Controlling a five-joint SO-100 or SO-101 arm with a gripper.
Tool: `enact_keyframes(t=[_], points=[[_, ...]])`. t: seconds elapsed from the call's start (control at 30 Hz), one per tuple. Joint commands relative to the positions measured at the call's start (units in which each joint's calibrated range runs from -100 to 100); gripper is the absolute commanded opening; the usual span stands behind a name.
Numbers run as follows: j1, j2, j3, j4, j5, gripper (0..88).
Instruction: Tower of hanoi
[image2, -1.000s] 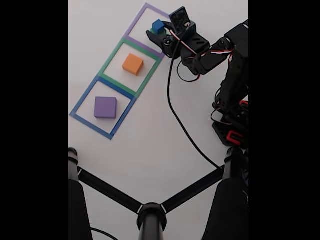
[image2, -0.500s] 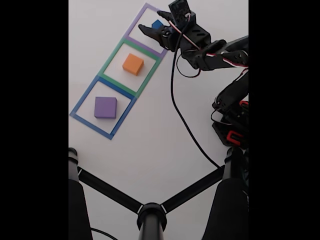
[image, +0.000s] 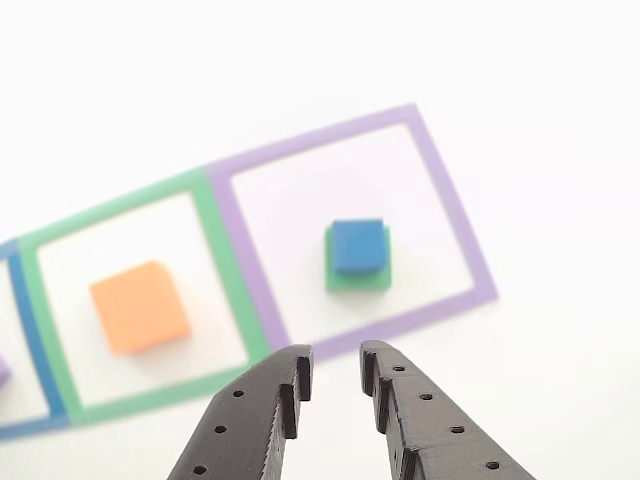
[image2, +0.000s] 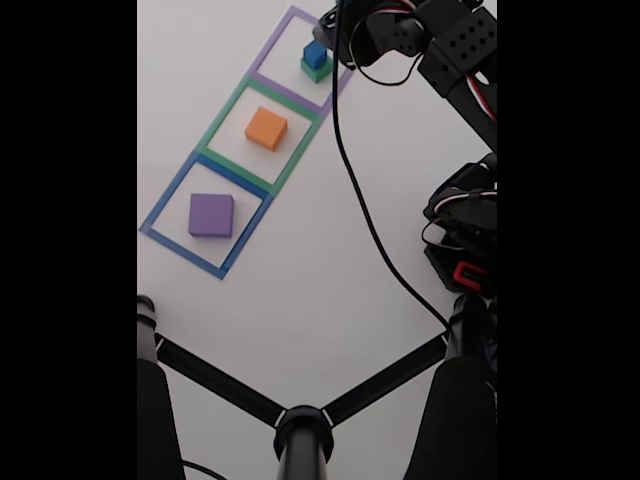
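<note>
Blue cube sits on the green block inside the purple tape square. To the left we see the orange block in the green tape square, and the purple block farther left. The gripper hovers near them, jaws narrowly apart, holding nothing.

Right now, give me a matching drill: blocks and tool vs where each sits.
Things:
1. blue block
2. orange block
3. purple block
4. tool

Places or states:
A. alone inside the green tape outline
B. empty, held off the blocks
C. stacked on the green block
D. alone inside the blue tape outline

Pairs: 1-C, 2-A, 3-D, 4-B
</note>
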Motion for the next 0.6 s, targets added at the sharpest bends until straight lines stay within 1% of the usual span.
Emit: enact_keyframes(t=[0.0,0.1,0.27,0.33,0.37,0.43,0.5,0.57], points=[[-3.15,-2.71,-16.43,21.56,0.00,0.0],[-5.59,-3.99,-18.89,25.45,0.00,0.0],[-8.56,-6.80,-18.80,26.74,0.00,0.1],[-9.25,-7.68,-17.80,26.83,0.00,1.6],[-9.40,-8.16,-16.89,26.58,0.00,3.2],[-9.70,-9.60,-13.89,25.13,0.00,9.4],[-9.78,-11.61,-9.16,21.32,0.00,15.4],[-10.08,-13.53,-3.71,16.22,0.00,18.8]])
